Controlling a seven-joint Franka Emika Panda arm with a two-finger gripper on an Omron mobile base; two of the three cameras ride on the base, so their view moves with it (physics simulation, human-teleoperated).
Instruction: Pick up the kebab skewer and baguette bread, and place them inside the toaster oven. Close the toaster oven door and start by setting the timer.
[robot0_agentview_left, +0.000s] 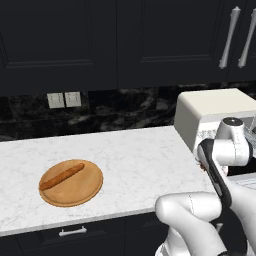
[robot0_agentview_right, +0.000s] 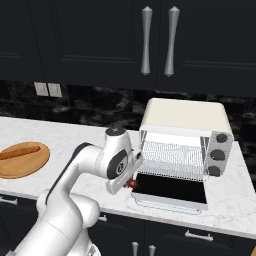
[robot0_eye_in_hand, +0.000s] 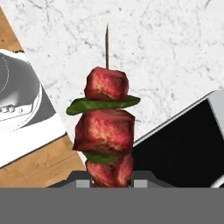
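In the hand view the kebab skewer (robot0_eye_in_hand: 105, 127) stands straight up from between my finger tips, red meat chunks and green slices on a thin stick; my gripper (robot0_eye_in_hand: 105, 183) is shut on its lower end. From the right base view my gripper (robot0_agentview_right: 129, 184) hangs just left of the front left corner of the toaster oven door (robot0_agentview_right: 170, 189), which lies folded down flat. The cream toaster oven (robot0_agentview_right: 185, 117) stands open, its wire rack (robot0_agentview_right: 172, 157) showing. The baguette bread (robot0_agentview_left: 62, 176) lies on the round wooden board (robot0_agentview_left: 75, 192) at the left of the counter.
The marble counter (robot0_agentview_left: 135, 160) stretches between board and toaster oven (robot0_agentview_left: 210, 107). Three round knobs (robot0_agentview_right: 218, 155) sit on the oven's right side. Dark wall cabinets with silver handles (robot0_agentview_right: 146, 40) hang above. Wall outlets (robot0_agentview_left: 64, 99) are on the backsplash.
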